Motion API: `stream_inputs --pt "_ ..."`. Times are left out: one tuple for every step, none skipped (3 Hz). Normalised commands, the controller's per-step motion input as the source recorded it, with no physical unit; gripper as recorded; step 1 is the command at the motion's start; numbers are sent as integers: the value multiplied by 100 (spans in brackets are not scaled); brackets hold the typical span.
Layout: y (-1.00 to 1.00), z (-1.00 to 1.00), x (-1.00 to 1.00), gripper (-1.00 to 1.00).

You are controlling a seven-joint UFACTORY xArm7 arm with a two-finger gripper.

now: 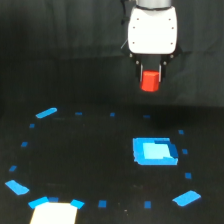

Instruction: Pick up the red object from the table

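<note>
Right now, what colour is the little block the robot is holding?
Red-orange. The red object shows in the exterior view, in the gripper.

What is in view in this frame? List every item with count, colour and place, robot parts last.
red object: one, red-orange, held between the gripper fingers, lifted clear of the table, upper middle of the exterior view.
blue square piece: one, bright blue, flat on the table, right of centre, below the gripper.
blue strips: several, blue, at the edges of the marked ring, far left, near left and near right.
small blue tape squares: many, blue, dotted in a rough ring on the table.
white patch: one, white, bottom left edge; what it is cannot be told.
table: one, black.
curtain: one, black, behind.
gripper: one, white body with dark fingers, top centre, shut on the red object.
</note>
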Motion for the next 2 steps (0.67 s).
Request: stream_inputs --pt "-7 3 -27 -100" --pt "46 100 -6 -87"
